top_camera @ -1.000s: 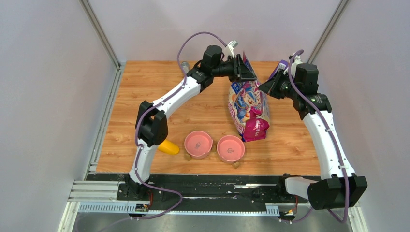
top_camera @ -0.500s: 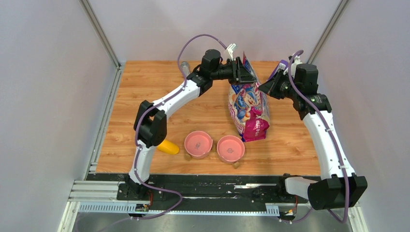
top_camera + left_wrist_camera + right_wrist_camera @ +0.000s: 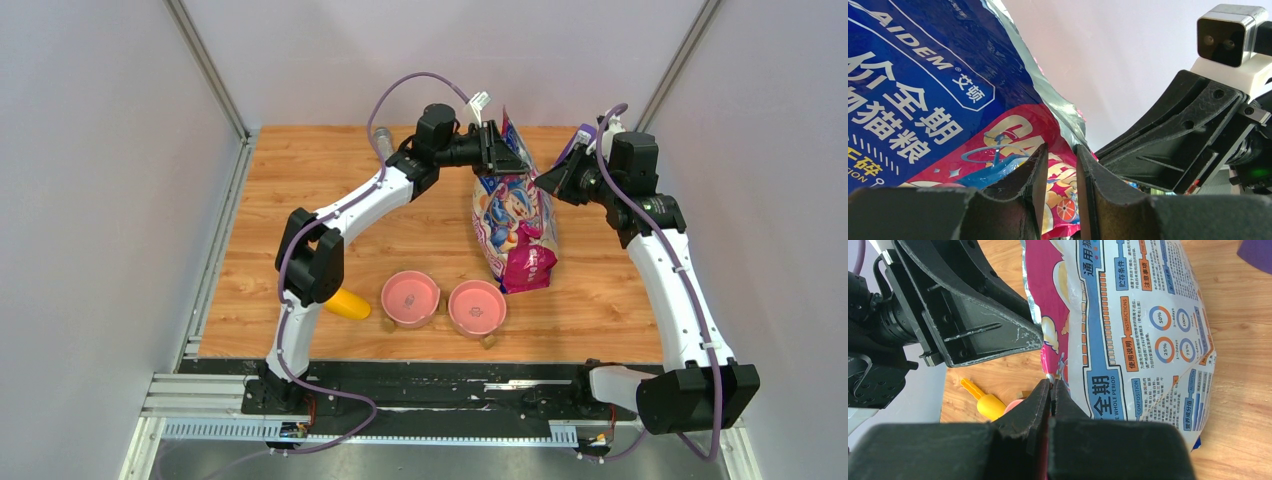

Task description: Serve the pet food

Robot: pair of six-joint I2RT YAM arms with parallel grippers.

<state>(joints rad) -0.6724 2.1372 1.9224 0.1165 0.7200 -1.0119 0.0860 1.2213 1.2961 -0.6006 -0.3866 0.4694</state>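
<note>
Pale walls [image 3: 90, 200] — wood-grain table [image 3: 290, 180]

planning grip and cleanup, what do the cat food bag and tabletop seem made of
Cat food bag: likely glossy printed plastic film, creased, with silvery foil-like lining showing at its top edge. Tabletop: matte wood-grain planks; real wood or laminate, cannot tell.

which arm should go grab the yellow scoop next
Left, probably: the yellow scoop lies beside the left arm, and the left gripper has its jaws apart. The right gripper is shut on the bag and would have to let go.
</note>
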